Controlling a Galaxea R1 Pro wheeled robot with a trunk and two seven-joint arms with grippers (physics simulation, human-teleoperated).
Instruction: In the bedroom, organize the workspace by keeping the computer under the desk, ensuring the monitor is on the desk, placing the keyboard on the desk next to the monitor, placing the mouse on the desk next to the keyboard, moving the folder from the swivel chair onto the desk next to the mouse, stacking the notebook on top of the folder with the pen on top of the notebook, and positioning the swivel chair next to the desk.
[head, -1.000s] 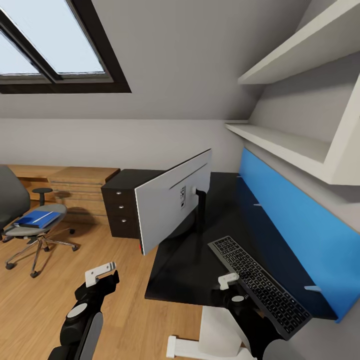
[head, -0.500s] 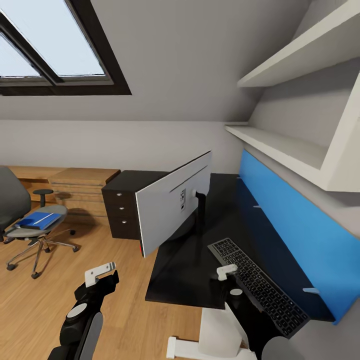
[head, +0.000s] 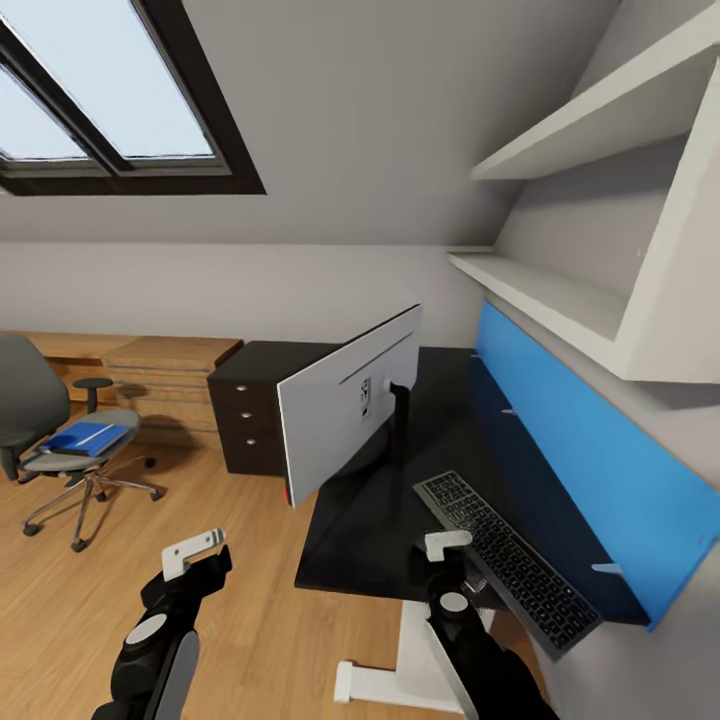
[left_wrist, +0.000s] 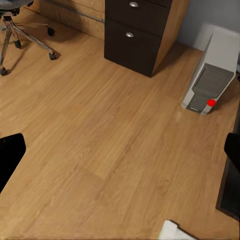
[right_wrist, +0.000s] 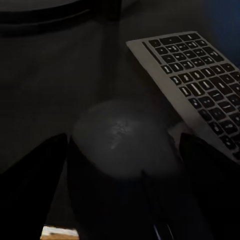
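Right fingers (right_wrist: 120, 165) straddle the mouse (right_wrist: 120, 135), partly closed, gripping its sides; keyboard (right_wrist: 200, 85) just beside it. Left fingers (left_wrist: 120, 155) wide open, empty over floor.

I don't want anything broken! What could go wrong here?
The mouse sits between the fingers of the right tool, near the front edge of the desk; a nudge might knock it off. The keyboard seems to overhang that edge at its near end, so the arm could bump it down.

The black desk (head: 455, 440) carries the monitor (head: 350, 405) at ten o'clock, keyboard (head: 505, 560) at five, mouse (right_wrist: 122, 155) beside it.
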